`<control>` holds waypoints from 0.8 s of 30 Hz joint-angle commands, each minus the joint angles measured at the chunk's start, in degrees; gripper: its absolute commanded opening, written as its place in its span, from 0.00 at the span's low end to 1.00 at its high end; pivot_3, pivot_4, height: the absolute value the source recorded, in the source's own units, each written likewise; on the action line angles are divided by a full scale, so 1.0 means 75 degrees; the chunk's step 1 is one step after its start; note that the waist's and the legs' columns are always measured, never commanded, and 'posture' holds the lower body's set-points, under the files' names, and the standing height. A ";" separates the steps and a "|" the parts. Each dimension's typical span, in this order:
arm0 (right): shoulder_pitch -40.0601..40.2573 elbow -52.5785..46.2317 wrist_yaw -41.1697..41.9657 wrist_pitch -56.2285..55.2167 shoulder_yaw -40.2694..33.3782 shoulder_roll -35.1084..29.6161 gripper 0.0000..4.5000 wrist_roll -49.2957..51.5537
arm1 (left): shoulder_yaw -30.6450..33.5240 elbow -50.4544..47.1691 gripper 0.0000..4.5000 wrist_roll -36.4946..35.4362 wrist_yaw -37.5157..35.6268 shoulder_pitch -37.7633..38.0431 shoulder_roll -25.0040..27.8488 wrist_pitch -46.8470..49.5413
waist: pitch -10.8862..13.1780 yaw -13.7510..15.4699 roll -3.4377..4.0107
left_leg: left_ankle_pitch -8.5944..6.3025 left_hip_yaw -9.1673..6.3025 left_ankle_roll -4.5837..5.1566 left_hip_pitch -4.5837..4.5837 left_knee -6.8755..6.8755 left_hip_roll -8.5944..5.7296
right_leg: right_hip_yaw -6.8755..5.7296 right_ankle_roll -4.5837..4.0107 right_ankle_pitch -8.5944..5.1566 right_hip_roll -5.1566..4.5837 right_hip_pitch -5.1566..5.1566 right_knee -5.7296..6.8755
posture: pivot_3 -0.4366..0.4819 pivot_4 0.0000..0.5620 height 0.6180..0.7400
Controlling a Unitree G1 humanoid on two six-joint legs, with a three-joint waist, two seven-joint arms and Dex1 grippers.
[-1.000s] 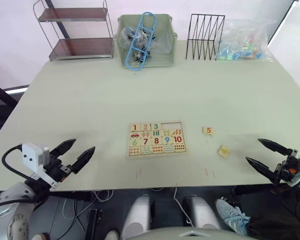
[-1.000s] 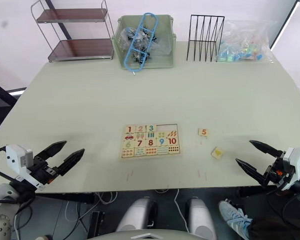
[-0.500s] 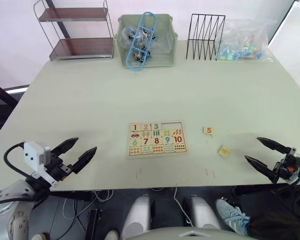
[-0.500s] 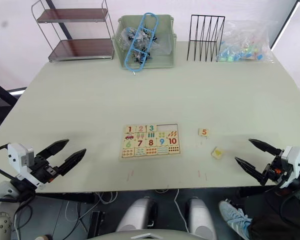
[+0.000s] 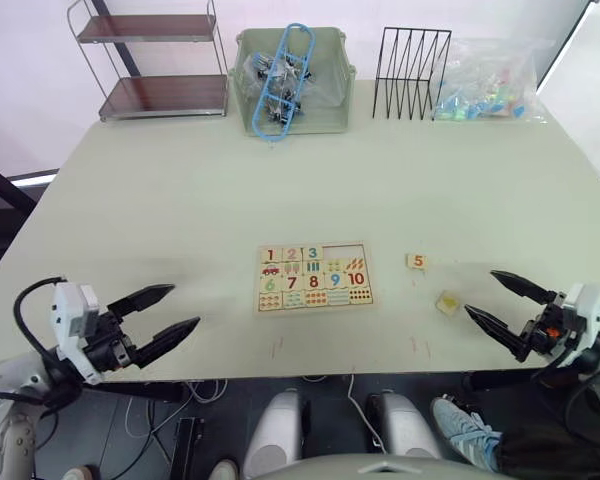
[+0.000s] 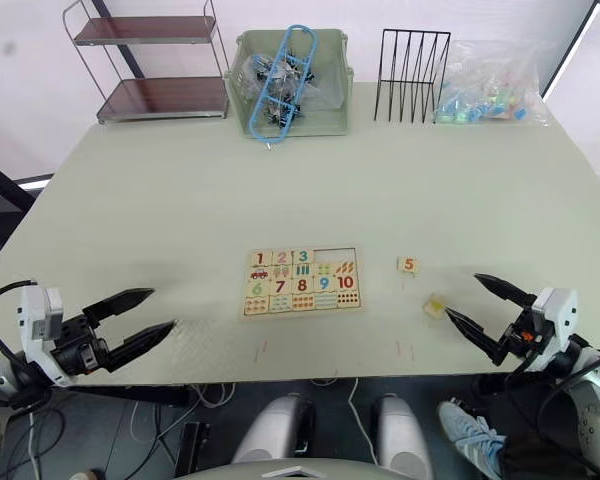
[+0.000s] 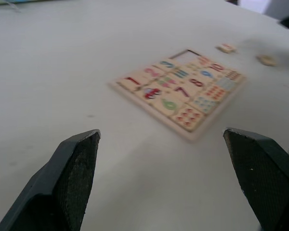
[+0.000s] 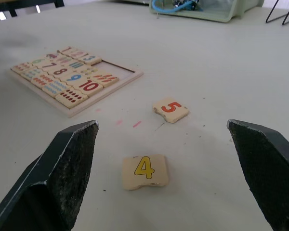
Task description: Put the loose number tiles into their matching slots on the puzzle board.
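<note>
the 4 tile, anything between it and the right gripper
Nothing visible does. The right gripper is open and aimed at the 4 tile, with bare table between them. The 5 tile lies beyond it, towards the puzzle board, not in the path.

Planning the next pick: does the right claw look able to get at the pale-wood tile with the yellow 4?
Probably yes. The right claw is open, and the pale-wood tile with the yellow 4 lies flat just ahead of it, with nothing between.

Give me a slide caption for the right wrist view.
Open right gripper facing the loose 4 tile and 5 tile, with the puzzle board beyond.
</note>
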 commanded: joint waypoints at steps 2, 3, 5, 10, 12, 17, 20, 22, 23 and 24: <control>0.0010 -0.0521 -0.0500 0.0332 0.0216 -0.0121 1.00 -0.0393 | -0.0235 0.0055 0.96 -0.0215 -0.0977 -0.0181 0.0540 -0.0103 | 0.0000 -0.0007 0.0001 | 0.0000 0.0001 0.0000 0.0000 -0.0001 0.0001 | 0.0000 0.0000 0.0000 0.0001 0.0000 -0.0002 | 0.48 0.27 1.00; -0.0009 -0.0549 -0.0540 0.0361 0.0261 -0.0126 1.00 -0.0430 | -0.0251 0.0096 0.96 -0.0301 -0.1073 -0.0271 0.0582 -0.0061 | 0.0001 -0.0006 0.0002 | 0.0000 0.0002 0.0000 0.0000 -0.0002 0.0002 | 0.0001 0.0000 -0.0001 0.0001 -0.0001 -0.0004 | 0.48 0.27 1.00; -0.0054 -0.0556 -0.0603 0.0420 0.0412 -0.0196 1.00 -0.0623 | -0.0339 0.0232 0.96 -0.0279 -0.1431 -0.0437 0.0707 -0.0200 | 0.0001 -0.0003 0.0002 | 0.0000 0.0002 0.0000 0.0000 -0.0003 0.0002 | 0.0000 0.0000 -0.0001 0.0000 -0.0001 -0.0007 | 0.48 0.27 1.00; -0.0211 -0.0468 -0.0823 0.0804 0.0758 -0.0444 1.00 -0.1068 | -0.0435 0.0602 0.96 -0.0296 -0.2010 -0.0843 0.0850 -0.0465 | 0.0001 -0.0007 0.0002 | 0.0000 0.0003 0.0000 -0.0001 -0.0005 0.0002 | -0.0001 -0.0001 0.0000 0.0001 -0.0002 -0.0010 | 0.48 0.27 1.00; -0.0305 -0.0438 -0.0888 0.0977 0.0930 -0.0538 1.00 -0.1229 | -0.0460 0.0718 0.96 -0.0273 -0.2279 -0.0939 0.0889 -0.0612 | 0.0001 -0.0007 0.0002 | 0.0000 0.0003 0.0000 -0.0002 -0.0006 0.0002 | -0.0001 -0.0001 0.0000 0.0002 -0.0002 -0.0010 | 0.48 0.27 1.00; -0.0503 -0.0315 -0.0965 0.1205 0.1264 -0.0681 1.00 -0.1612 | -0.0477 0.0895 0.96 -0.0233 -0.2598 -0.0976 0.0918 -0.0939 | 0.0001 -0.0009 0.0002 | 0.0000 0.0003 0.0000 -0.0003 -0.0006 0.0002 | -0.0001 0.0000 0.0000 0.0002 -0.0003 -0.0012 | 0.48 0.27 1.00; -0.0640 -0.0210 -0.1034 0.1309 0.1435 -0.0702 1.00 -0.1787 | -0.0382 0.0904 0.96 -0.0295 -0.2602 -0.0901 0.0891 -0.1086 | 0.0002 -0.0009 0.0001 | 0.0000 0.0002 0.0000 -0.0003 -0.0006 0.0002 | -0.0002 0.0000 0.0000 0.0002 -0.0002 -0.0014 | 0.48 0.27 1.00; -0.0678 -0.0160 -0.1063 0.1270 0.1496 -0.0704 1.00 -0.1900 | -0.0343 0.0918 0.96 -0.0309 -0.2602 -0.0869 0.0878 -0.1157 | 0.0000 -0.0010 -0.0002 | 0.0000 0.0002 0.0000 -0.0003 -0.0006 0.0004 | -0.0002 0.0001 0.0000 0.0002 -0.0002 -0.0014 | 0.48 0.27 1.00; -0.0690 -0.0137 -0.1044 0.1223 0.1523 -0.0702 1.00 -0.1933 | -0.0326 0.0933 0.96 -0.0317 -0.2602 -0.0851 0.0875 -0.1189 | 0.0000 -0.0009 -0.0002 | 0.0000 0.0001 0.0000 -0.0003 -0.0006 0.0005 | -0.0003 0.0001 0.0000 0.0002 -0.0002 -0.0014 | 0.48 0.27 1.00; -0.0698 -0.0123 -0.1033 0.1200 0.1542 -0.0693 1.00 -0.1949 | -0.0307 0.0954 0.96 -0.0323 -0.2602 -0.0832 0.0872 -0.1221 | 0.0000 -0.0010 -0.0003 | 0.0000 0.0001 0.0000 -0.0003 -0.0007 0.0005 | -0.0003 0.0001 0.0000 0.0003 -0.0002 -0.0015 | 0.48 0.27 1.00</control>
